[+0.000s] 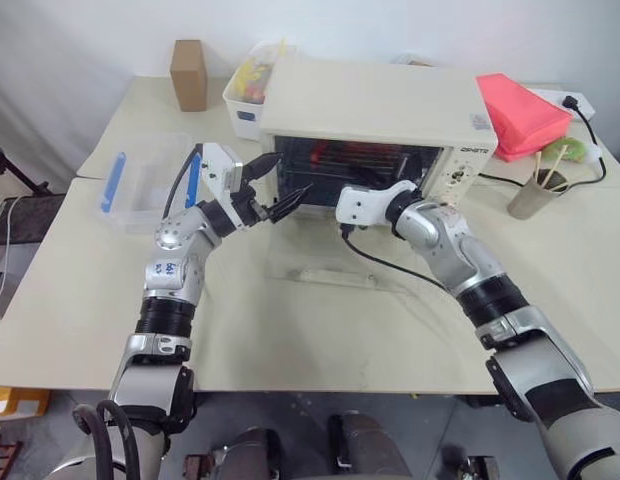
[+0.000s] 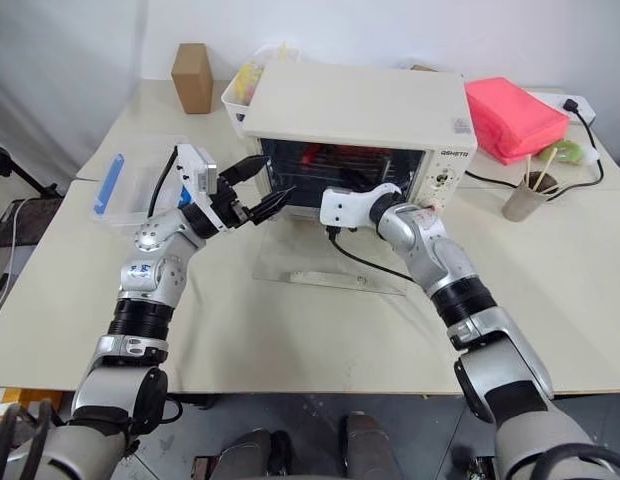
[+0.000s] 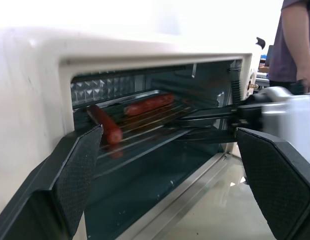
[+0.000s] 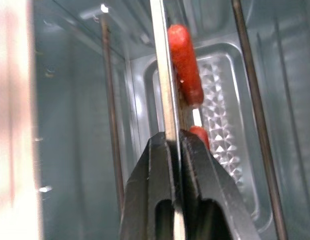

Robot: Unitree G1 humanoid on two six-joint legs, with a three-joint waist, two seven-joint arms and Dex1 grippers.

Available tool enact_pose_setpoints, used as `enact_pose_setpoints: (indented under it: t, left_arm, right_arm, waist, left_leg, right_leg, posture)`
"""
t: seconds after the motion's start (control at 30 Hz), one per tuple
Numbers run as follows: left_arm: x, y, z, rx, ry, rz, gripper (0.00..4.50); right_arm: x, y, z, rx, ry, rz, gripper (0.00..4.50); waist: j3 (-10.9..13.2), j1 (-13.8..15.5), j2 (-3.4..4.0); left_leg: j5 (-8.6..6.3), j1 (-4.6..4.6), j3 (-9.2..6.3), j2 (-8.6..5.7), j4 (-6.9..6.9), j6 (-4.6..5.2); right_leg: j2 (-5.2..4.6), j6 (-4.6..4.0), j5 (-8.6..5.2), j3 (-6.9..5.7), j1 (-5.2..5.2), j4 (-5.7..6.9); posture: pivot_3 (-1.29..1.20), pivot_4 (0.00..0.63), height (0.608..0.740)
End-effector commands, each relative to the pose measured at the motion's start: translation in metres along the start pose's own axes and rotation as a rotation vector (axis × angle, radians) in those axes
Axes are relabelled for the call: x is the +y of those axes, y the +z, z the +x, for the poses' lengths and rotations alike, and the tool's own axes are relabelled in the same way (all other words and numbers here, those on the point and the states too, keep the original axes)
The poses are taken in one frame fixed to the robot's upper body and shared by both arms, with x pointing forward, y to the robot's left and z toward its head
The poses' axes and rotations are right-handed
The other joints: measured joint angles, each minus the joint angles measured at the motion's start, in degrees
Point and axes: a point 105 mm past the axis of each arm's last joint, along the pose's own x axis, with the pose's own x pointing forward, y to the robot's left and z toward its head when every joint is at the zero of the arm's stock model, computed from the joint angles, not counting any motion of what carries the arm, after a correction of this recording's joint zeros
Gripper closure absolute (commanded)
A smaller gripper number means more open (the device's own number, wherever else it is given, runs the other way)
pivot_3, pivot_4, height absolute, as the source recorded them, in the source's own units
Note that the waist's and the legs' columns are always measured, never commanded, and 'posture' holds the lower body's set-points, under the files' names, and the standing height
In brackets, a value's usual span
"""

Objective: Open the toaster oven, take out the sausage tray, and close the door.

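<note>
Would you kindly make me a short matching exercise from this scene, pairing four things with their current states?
Things:
1. door
2. left tool
3. right tool
4. sausage tray

States:
A. fingers spread wide, holding nothing
B. folded down flat on the table
C. still inside the toaster oven, gripped at its edge
D. shut on a thin metal rim

Pairs: 1-B, 2-A, 3-D, 4-C
</note>
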Motion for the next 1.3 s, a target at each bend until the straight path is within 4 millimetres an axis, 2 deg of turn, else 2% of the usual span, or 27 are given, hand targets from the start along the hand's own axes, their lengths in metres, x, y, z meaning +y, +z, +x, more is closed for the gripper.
enact_pose_setpoints:
  t: [0.03, 0.2, 0.27, 0.33, 0.53, 0.67, 0.77, 0.87, 0.97, 1.1, 1.3]
  left_arm:
    - [0.006, 0.015, 0.003, -0.056, 0.013, 0.022, 0.0]
    - [0.007, 0.014, 0.004, -0.059, 0.012, 0.001, 0.0]
    - [0.008, 0.013, 0.002, -0.057, 0.015, -0.006, 0.0]
    - [0.01, 0.012, 0.0, -0.054, 0.017, -0.01, 0.0]
    - [0.008, 0.005, -0.01, -0.029, -0.005, -0.033, 0.0]
    - [0.004, -0.005, -0.027, 0.017, -0.031, -0.118, 0.0]
    - [0.002, -0.009, -0.038, 0.067, -0.026, -0.235, 0.0]
    - [-0.004, -0.007, -0.06, 0.123, -0.032, -0.575, 0.0]
    - [-0.016, -0.006, -0.07, 0.211, -0.057, -0.782, 0.0]
    - [-0.024, -0.002, -0.071, 0.248, -0.054, -0.957, 0.0]
    - [-0.021, 0.001, -0.061, 0.209, 0.001, -1.059, 0.0]
  right_arm:
    - [-0.019, 0.017, -0.018, -0.053, -0.054, -0.004, 4.43]
    - [-0.012, 0.024, -0.044, -0.051, -0.024, -0.01, 4.43]
    - [-0.003, 0.039, -0.058, -0.113, 0.005, -0.093, 4.43]
    - [0.006, 0.045, -0.072, -0.125, 0.03, -0.084, 4.43]
    - [0.018, 0.047, -0.094, -0.085, 0.077, -0.056, 4.43]
    - [0.023, 0.044, -0.106, -0.065, 0.11, -0.068, 4.43]
    - [0.025, 0.044, -0.112, -0.067, 0.124, -0.076, 4.43]
    - [0.025, 0.046, -0.115, -0.083, 0.128, -0.084, 4.43]
    - [0.025, 0.05, -0.113, -0.116, 0.125, -0.086, 4.43]
    - [0.028, 0.061, -0.107, -0.187, 0.132, -0.085, 4.43]
    - [0.028, 0.074, -0.1, -0.29, 0.138, -0.083, 4.43]
  waist:
    - [0.0, 0.14, 0.0]
    - [0.0, 0.91, -0.01]
    - [0.0, 1.06, 0.0]
    - [0.0, 1.18, 0.0]
    - [0.01, 0.96, -0.02]
    - [0.01, 1.03, -0.02]
    - [0.02, 1.16, -0.04]
    - [0.03, 1.0, -0.06]
    - [0.04, 0.99, -0.07]
    - [0.04, 1.12, -0.07]
    - [0.05, 1.3, -0.09]
  left_leg:
    - [0.0, 0.0, 0.0, -0.01, 0.02, -0.01]
    - [0.0, 0.0, 0.03, -0.04, 0.1, -0.01]
    - [0.0, 0.0, 0.02, -0.04, 0.09, -0.01]
    - [0.0, 0.0, 0.02, -0.05, 0.06, 0.0]
    - [0.07, 0.06, 0.08, -0.05, 0.14, -0.1]
    - [0.07, 0.13, 0.1, -0.05, 0.13, -0.1]
    - [0.07, 0.13, 0.06, -0.05, 0.13, -0.09]
    - [0.06, 0.12, 0.04, -0.04, 0.13, -0.08]
    - [0.07, 0.14, -0.01, -0.04, 0.13, -0.09]
    - [0.07, 0.19, -0.04, -0.09, 0.15, -0.09]
    - [0.07, 0.19, -0.06, -0.11, 0.2, -0.09]
  right_leg:
    - [-0.01, 0.0, 0.0, 0.01, 0.0, 0.01]
    - [-0.01, 0.0, 0.0, 0.05, 0.02, 0.01]
    - [-0.02, 0.0, 0.0, 0.04, 0.01, 0.0]
    - [-0.02, 0.0, 0.0, 0.03, 0.02, -0.05]
    - [0.02, 0.0, 0.0, 0.04, 0.03, -0.17]
    - [0.01, -0.01, 0.0, 0.06, 0.06, -0.13]
    - [0.0, -0.01, 0.0, 0.04, 0.06, -0.14]
    - [-0.01, -0.01, 0.0, 0.06, 0.07, -0.13]
    - [-0.01, -0.04, -0.02, 0.06, 0.07, -0.07]
    - [-0.05, -0.04, -0.02, 0.05, 0.14, -0.08]
    - [-0.06, -0.04, -0.02, 0.03, 0.14, -0.05]
  posture:
    - [0.0, 0.15, 0.74]
    - [0.0, 0.15, 0.74]
    - [0.0, 0.15, 0.74]
    - [0.0, 0.15, 0.74]
    - [0.0, 0.15, 0.74]
    - [0.0, 0.15, 0.74]
    - [0.0, 0.15, 0.74]
    - [0.0, 0.15, 0.74]
    - [0.0, 0.15, 0.74]
    - [0.0, 0.15, 0.74]
    - [0.0, 0.15, 0.74]
